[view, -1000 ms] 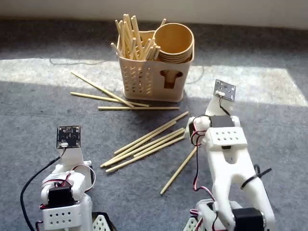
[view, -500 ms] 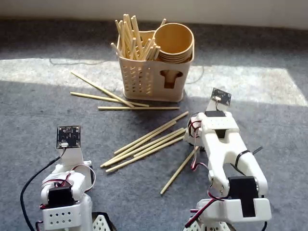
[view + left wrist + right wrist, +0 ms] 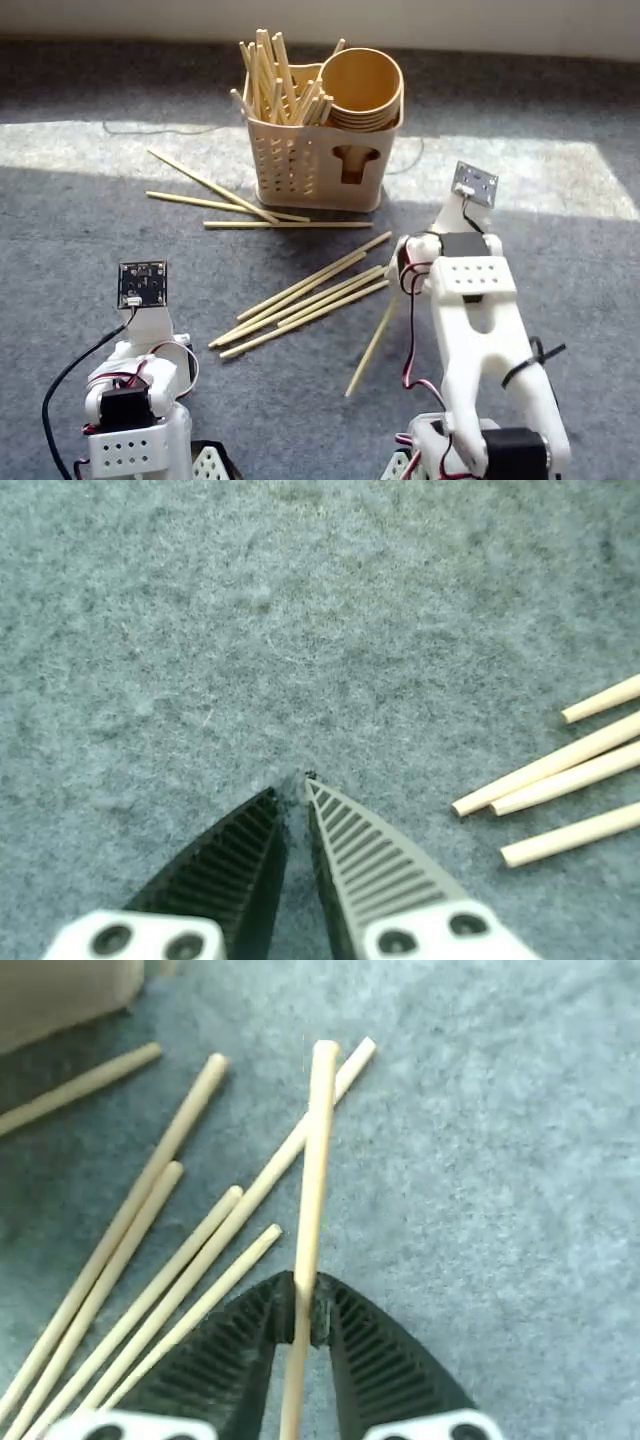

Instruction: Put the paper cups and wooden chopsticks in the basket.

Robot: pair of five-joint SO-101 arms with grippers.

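Now right tool [image 3: 303, 1305] clamped on one chopstick [image 3: 315, 1160] beside the loose pile [image 3: 300, 295] on the table [image 3: 580, 270]; left tool [image 3: 295, 792], jaws together. Best lift level, hold firm, tip end-first into the basket [image 3: 300, 170].

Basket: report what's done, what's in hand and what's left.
Done: the cups sit stacked in the basket, with a bunch of chopsticks standing beside them. In hand: the right gripper is shut on one chopstick. Left: three sticks lying by the basket and a loose cluster nearer the arms. The left gripper is shut and empty.
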